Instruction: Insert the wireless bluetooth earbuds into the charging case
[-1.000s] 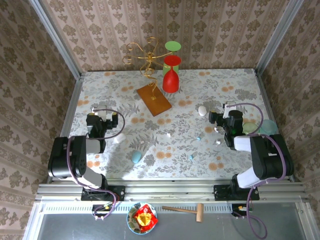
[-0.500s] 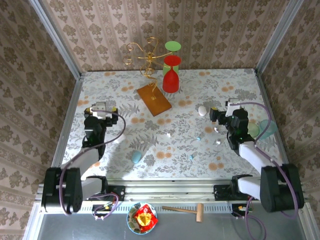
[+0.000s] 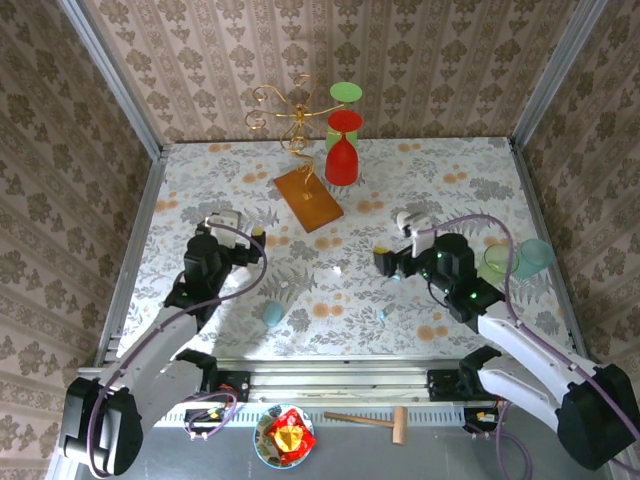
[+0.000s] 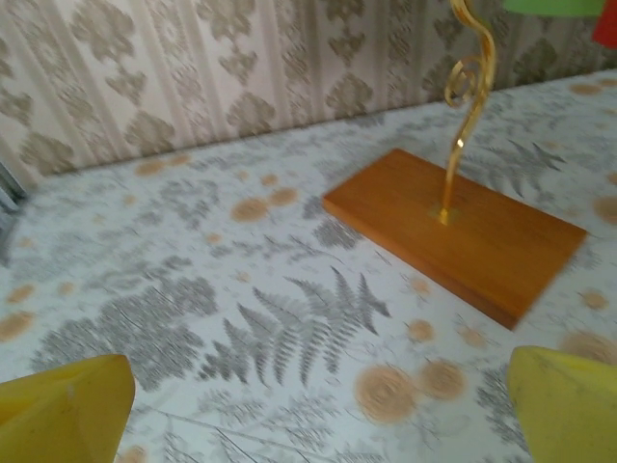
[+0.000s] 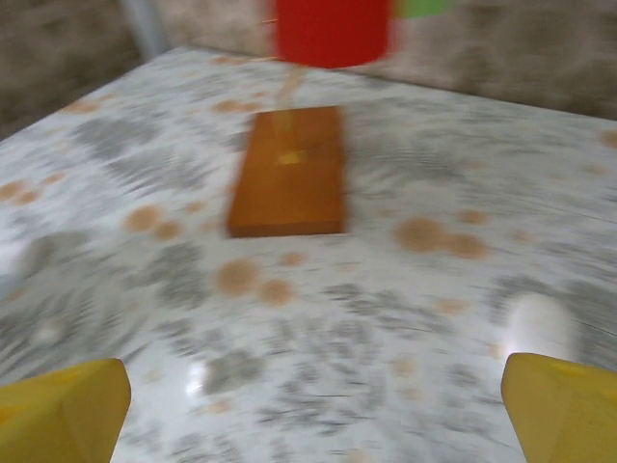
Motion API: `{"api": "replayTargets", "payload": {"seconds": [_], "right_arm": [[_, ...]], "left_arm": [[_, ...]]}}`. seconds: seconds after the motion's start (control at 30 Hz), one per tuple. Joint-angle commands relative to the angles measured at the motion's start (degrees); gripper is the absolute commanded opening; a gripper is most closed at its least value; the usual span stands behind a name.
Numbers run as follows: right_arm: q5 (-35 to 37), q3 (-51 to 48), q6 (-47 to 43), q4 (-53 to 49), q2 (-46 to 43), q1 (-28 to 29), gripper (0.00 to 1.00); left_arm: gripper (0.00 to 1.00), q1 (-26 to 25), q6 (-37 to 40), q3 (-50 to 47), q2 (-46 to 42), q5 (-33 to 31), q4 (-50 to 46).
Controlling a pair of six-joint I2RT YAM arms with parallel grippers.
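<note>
Top external view, contents of the floral table [image 3: 200, 180]:
1. left gripper [image 3: 240, 228], over the table's left half, jaws spread fully and holding nothing. The left wrist view has its yellow fingertips [image 4: 60, 405] far apart over bare cloth.
2. right gripper [image 3: 385, 262], right of centre, likewise spread wide and empty.
3. white earbud [image 3: 337, 268], near the table's centre.
4. light blue earbud [image 3: 397, 277], just beside the right gripper.
5. second light blue earbud [image 3: 381, 314], toward the near edge.
6. light blue charging case [image 3: 272, 313], near edge, left of centre, apart from every earbud.
7. wooden base [image 3: 308, 198] carrying a gold wire stand, toward the far edge.
</note>
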Motion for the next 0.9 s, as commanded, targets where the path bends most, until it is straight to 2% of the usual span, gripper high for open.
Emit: {"api": "replayTargets", "payload": {"seconds": [0.0, 0.07, 0.2, 0.3, 0.43, 0.7, 0.87], "right_arm": [[-7.3, 1.1, -6.5, 0.6, 3.4, 7.0, 1.0], [-8.9, 3.2, -10.8, 0.6, 7.6, 11.5, 1.0], [-14.3, 10.0, -20.0, -1.9, 18.6, 19.0, 1.0], [-20.1, 16.1, -24.9, -4.6, 26.5, 22.0, 1.0], [-25.2, 27.0, -32.8, -10.9, 40.4, 25.9, 1.0], [-25.9, 42.5, -40.4, -18.8, 58.7, 27.7, 0.97], [-24.7, 47.1, -41.7, -20.8, 64.7, 27.7, 0.91]], "left_arm": [[1.0, 0.1, -7.2, 2.4, 0.1, 2.6, -8.0], [1.0, 1.1, -8.9, 2.6, 0.4, 3.8, -9.2], [1.0, 8.6, -15.8, 2.7, 0.3, 10.9, -10.8], [1.0, 12.6, -18.7, 3.0, 0.0, 13.4, -12.6], [1.0, 15.5, -20.2, 3.5, -0.4, 14.7, -14.5], [1.0, 20.0, -23.0, 3.9, -2.3, 14.5, -18.9], [1.0, 21.3, -22.8, 3.2, -4.0, 14.9, -19.1]]}}
